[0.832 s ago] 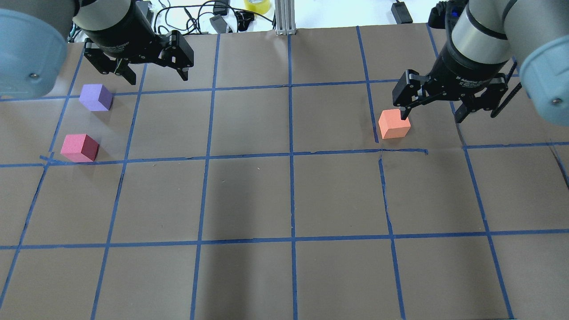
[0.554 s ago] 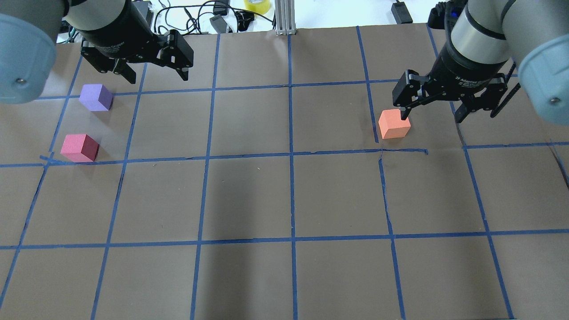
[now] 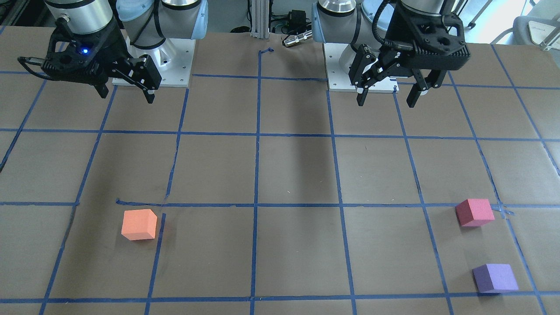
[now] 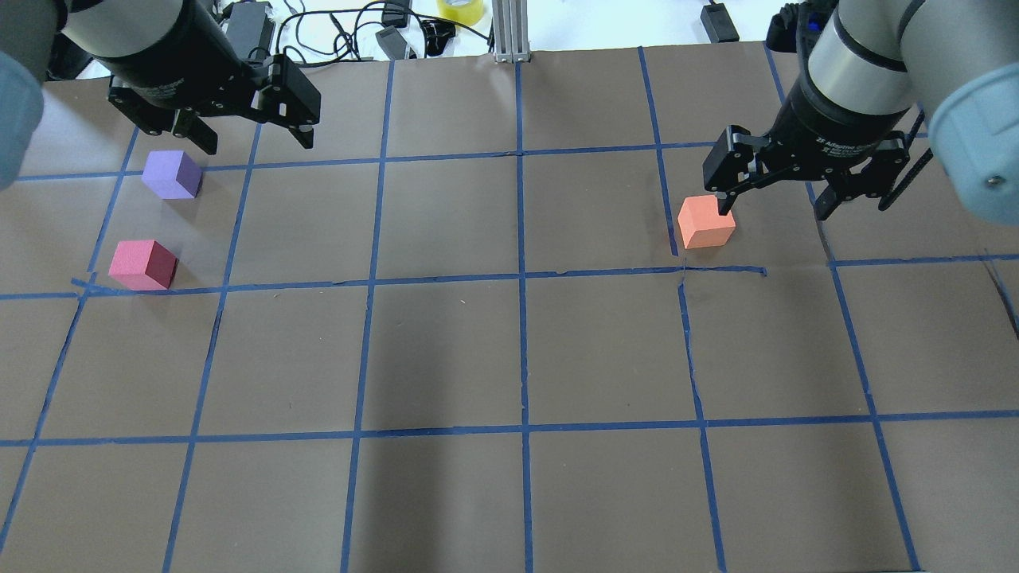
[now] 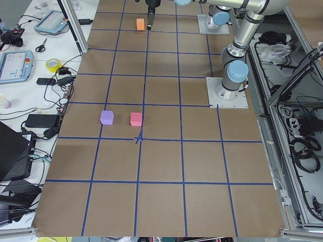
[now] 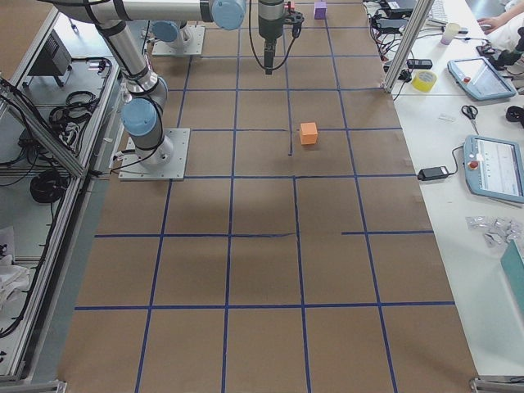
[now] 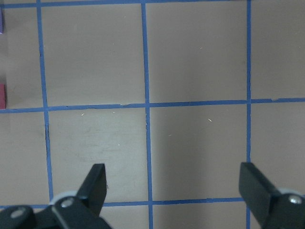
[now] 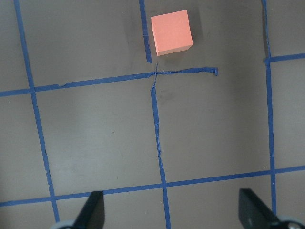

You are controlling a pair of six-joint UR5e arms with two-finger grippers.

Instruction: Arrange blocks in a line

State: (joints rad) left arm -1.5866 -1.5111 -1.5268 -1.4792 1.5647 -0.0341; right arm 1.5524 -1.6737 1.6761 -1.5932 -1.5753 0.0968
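The orange block [image 4: 705, 224] sits on the brown table on my right side; it also shows in the front view [image 3: 139, 224] and the right wrist view [image 8: 172, 32]. The pinkish-red block [image 4: 143, 265] and the purple block [image 4: 171, 174] sit close together on my far left, also in the front view: pinkish-red [image 3: 474, 212], purple [image 3: 495, 278]. My left gripper [image 4: 257, 143] is open and empty, held high, to the right of the purple block. My right gripper [image 4: 773, 211] is open and empty, held high, just right of the orange block.
Blue tape lines form a grid on the brown paper table [image 4: 446, 358]. Cables, a yellow tape roll [image 4: 460, 9] and an aluminium post [image 4: 509, 32] lie along the far edge. The arm bases [image 3: 153, 65] stand at the near edge.
My left gripper has shifted a little to the left, toward the purple block, still open. The right arm and all three blocks have not moved.
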